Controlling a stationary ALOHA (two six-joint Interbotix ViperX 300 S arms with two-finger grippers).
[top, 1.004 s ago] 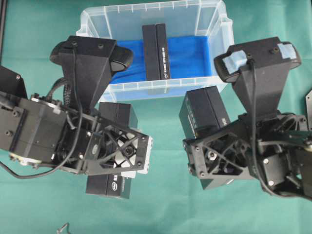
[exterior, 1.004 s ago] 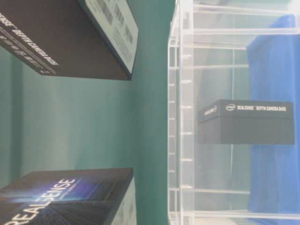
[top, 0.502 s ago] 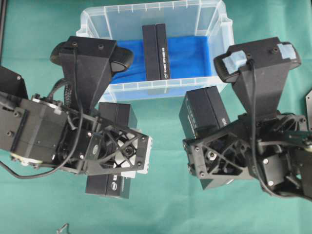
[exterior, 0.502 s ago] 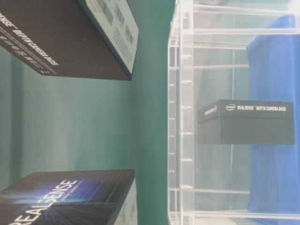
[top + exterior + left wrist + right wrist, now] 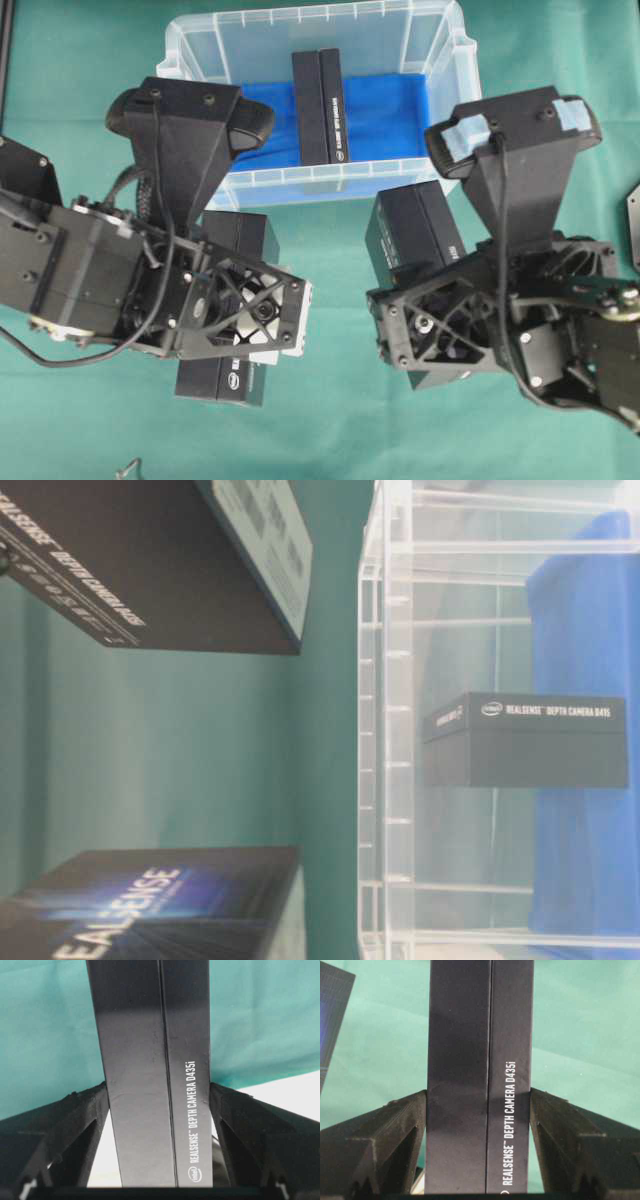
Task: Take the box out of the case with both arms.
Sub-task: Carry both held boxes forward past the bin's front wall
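The clear case (image 5: 452, 60) with its blue floor sheet stands at the back, and one black box (image 5: 320, 105) remains upright inside it, also visible through the wall (image 5: 530, 742). My left gripper (image 5: 248, 312) hangs in front of the case, shut on a second black box (image 5: 240, 235). In the left wrist view both fingers press this box (image 5: 150, 1060) at its sides, at the gripper (image 5: 158, 1091). My right gripper (image 5: 440, 322) is shut on a third black box (image 5: 412, 232), and its fingers clamp the box (image 5: 470, 1035) in the right wrist view, at the gripper (image 5: 478, 1092).
Green cloth (image 5: 340, 430) covers the table in front of the case. The table-level view shows the case wall (image 5: 385, 780) and the two held boxes, one above (image 5: 150, 560) and one below (image 5: 160, 910). A small metal part (image 5: 130, 467) lies at the front left edge.
The right arm has shifted a little left and forward with its box. The left arm has barely moved. In the table-level view both held boxes have slid slightly toward the case.
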